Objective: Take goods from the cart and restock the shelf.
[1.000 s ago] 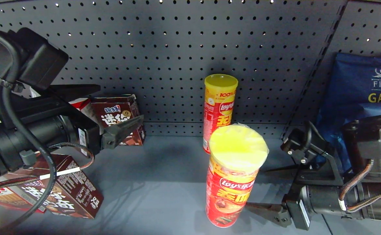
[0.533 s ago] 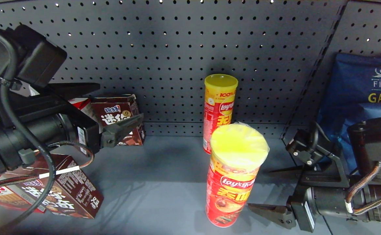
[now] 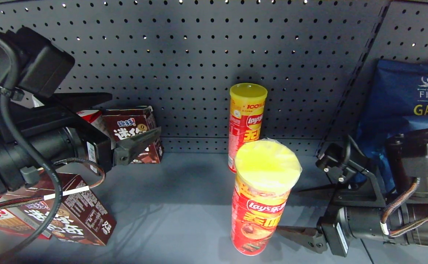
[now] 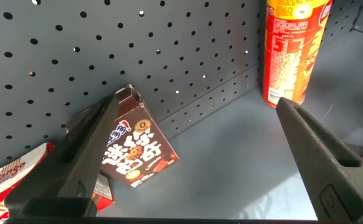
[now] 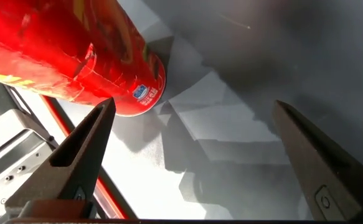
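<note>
Grey shelf (image 3: 170, 205) board, dark pegboard (image 3: 184, 55) wall at the back.

Nearest, centre-right: near can (image 3: 263, 198), a red chip tube w/ yellow lid, upright on the shelf. R gripper (image 3: 289, 211) sits low just right of it, jaws spread wide and holding nothing. The can is outside the gap. One finger tip is just beside the can's base; can't tell if they touch. R wrist cam gives the same: near can (image 5: 75, 56) off to one finger's side, R gripper (image 5: 193, 104) w/ bare shelf betw. the jaws.

Near left: brown box (image 3: 71, 216) lying flat at an angle, partly under the L arm.

Mid left: L gripper (image 3: 136, 114) hangs above the shelf, pointing right and far, jaws spread, nothing betw. them. In L wrist cam the L gripper (image 4: 195, 102) frames the far-left corner.

Far left, by the pegboard: 2nd brown box (image 3: 137, 132), upright, also seen at (image 4: 134, 152). A red-white pack (image 4: 13, 180) is just left of it.

Far centre: far can (image 3: 245, 121), same red tube w/ yellow lid, upright near the pegboard, right behind the near can; seen too at (image 4: 290, 50). Cans close, contact unclear.

Far right, past the upright divider: blue bag (image 3: 408, 99) standing behind the R arm.
</note>
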Robot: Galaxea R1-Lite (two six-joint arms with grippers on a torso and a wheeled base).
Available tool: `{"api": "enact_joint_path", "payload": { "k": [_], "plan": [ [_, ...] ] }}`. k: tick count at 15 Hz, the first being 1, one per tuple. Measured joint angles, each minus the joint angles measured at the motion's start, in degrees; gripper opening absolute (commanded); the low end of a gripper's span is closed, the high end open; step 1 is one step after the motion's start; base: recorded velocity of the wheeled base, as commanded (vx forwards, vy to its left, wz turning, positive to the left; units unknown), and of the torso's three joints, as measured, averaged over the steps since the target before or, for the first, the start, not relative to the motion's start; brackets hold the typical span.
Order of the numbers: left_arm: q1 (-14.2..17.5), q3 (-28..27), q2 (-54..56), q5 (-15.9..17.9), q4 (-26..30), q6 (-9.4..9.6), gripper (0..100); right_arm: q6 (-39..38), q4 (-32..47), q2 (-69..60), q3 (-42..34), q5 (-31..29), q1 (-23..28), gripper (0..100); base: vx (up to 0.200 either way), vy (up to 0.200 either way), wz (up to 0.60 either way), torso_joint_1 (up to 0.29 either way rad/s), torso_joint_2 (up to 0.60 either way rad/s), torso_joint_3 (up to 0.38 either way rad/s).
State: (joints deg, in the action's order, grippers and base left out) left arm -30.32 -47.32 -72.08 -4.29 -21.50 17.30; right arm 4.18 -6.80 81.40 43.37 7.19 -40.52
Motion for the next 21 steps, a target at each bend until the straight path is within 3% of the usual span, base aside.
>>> {"api": "enact_joint_path", "payload": {
  "k": [21],
  "plan": [
    [0.0, 0.4, 0.0, 0.0, 0.0, 0.02, 100, 0.0, 0.0, 1.6, -0.6, 0.0, -0.4, 100, 0.0, 0.0, 0.0, 0.0, 0.0, 0.0]
  ]
}}
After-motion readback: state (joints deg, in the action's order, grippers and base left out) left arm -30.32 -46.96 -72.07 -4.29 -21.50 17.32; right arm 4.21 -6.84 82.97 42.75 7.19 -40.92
